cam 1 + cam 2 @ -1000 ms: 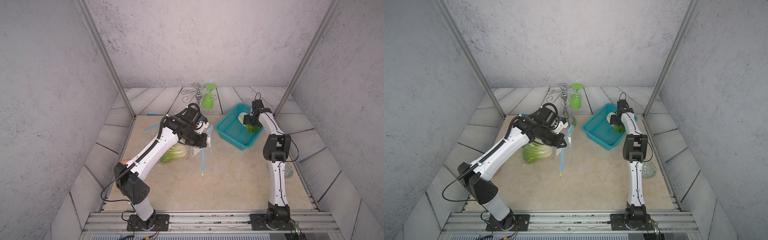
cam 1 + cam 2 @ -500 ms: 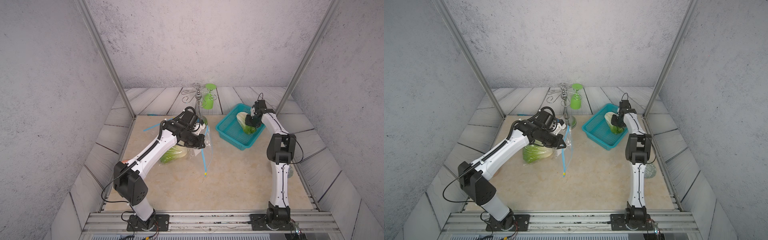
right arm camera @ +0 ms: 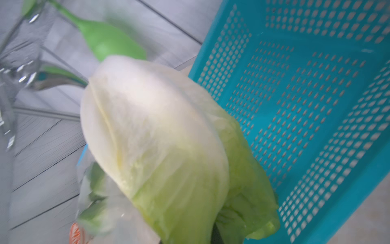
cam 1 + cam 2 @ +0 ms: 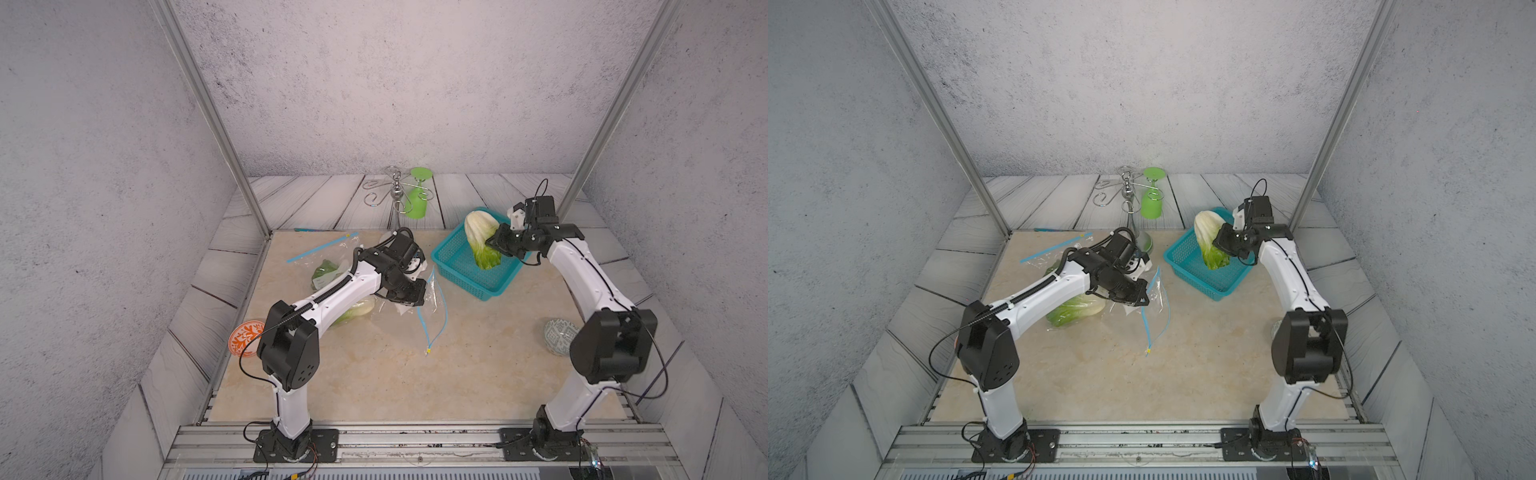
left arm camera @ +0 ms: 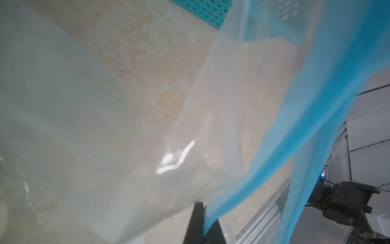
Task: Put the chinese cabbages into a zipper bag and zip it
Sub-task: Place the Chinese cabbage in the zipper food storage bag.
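The right pincer (image 4: pixel 493 242) is clamped on the lifted cabbage (image 4: pixel 478 235), gripping it at the side where white ribs turn to green leaf; both top views show the head nearly upright, white stem end up and leafy end hanging down over the teal basket (image 4: pixel 469 287), and I cannot tell whether the leaf tips touch the basket floor. From the right wrist view the lifted cabbage (image 3: pixel 158 137) fills the middle, with the basket (image 3: pixel 306 105) beside it and the green goblet (image 3: pixel 109 42) blurred behind. The left pincer (image 4: pixel 409 300) is pressed together on the zipper bag (image 4: pixel 432 297), pinching the clear plastic right at its blue zip strip, so the mouth hangs open and the strip loops down toward the counter (image 4: pixel 374 374). The left wrist view shows the dark tips (image 5: pixel 201 221) closed with the blue strip between them and the bag's film (image 5: pixel 84 126) spread across the view. Inside that bag, under the left forearm, the bagged cabbage (image 4: pixel 358 311) lies on its side on the counter. Farther back, another dark green leafy bundle (image 4: pixel 324 270) sits under clear plastic; what it is I cannot tell. The goblet (image 4: pixel 415 199) hangs on a metal rack (image 4: pixel 395 192) at the rear, well apart from both arms
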